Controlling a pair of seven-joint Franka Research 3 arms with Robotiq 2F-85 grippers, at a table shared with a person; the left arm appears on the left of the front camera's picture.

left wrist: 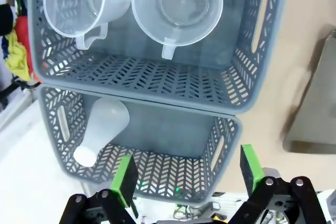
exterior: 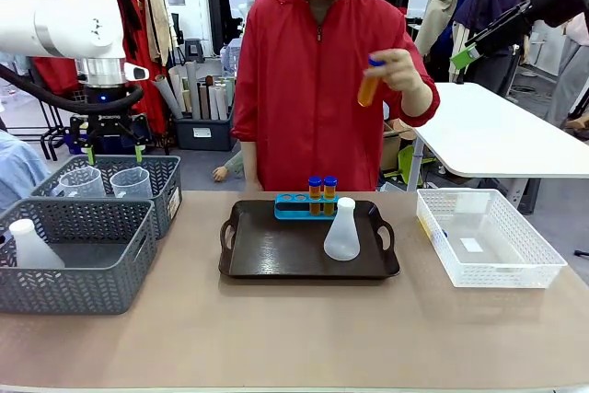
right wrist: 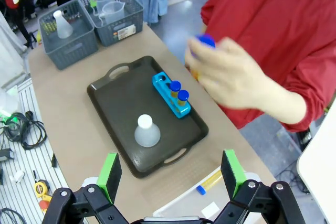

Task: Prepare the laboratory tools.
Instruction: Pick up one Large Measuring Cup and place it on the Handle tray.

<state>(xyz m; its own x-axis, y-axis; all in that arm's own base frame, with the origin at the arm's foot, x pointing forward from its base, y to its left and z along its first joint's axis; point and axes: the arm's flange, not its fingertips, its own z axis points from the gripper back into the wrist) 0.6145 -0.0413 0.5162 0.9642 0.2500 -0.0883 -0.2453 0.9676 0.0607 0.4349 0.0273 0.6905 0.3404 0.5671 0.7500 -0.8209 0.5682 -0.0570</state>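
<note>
Beige tabletop (exterior: pixel 276 338) ran across the front view, with a person in a red jacket at the far side. At the left stood two grey mesh baskets, touching. The near basket (exterior: pixel 83 273) held a white flask (exterior: pixel 32 246). The far basket (exterior: pixel 170 192) held two clear measuring jugs (exterior: pixel 83 181) side by side.

The left gripper (exterior: pixel 113 150) hung above the far basket, jaws wide apart and empty. In its wrist view both jugs lay below it, mouths facing up at the camera, with the basket flask closer to the fingers. It touched none of them.

At the middle sat a dark tray (exterior: pixel 267 255). On its far edge stood a blue rack (exterior: pixel 293 206) with two blue-capped tubes (exterior: pixel 322 192) of orange liquid upright in its right-hand holes. A second flask (exterior: pixel 342 232) stood just in front of them.

Behind the right part of the tray, the person's hand (exterior: pixel 400 71) held a third tube (exterior: pixel 370 85) in the air at chest height. A white lattice bin (exterior: pixel 515 273) sat at the table's right end, and the right wrist view showed a tube lying inside it.

The right gripper (right wrist: pixel 170 174) was high above the table's right side, jaws spread with nothing between them. It was well apart from the tray, the rack and the raised tube.
</note>
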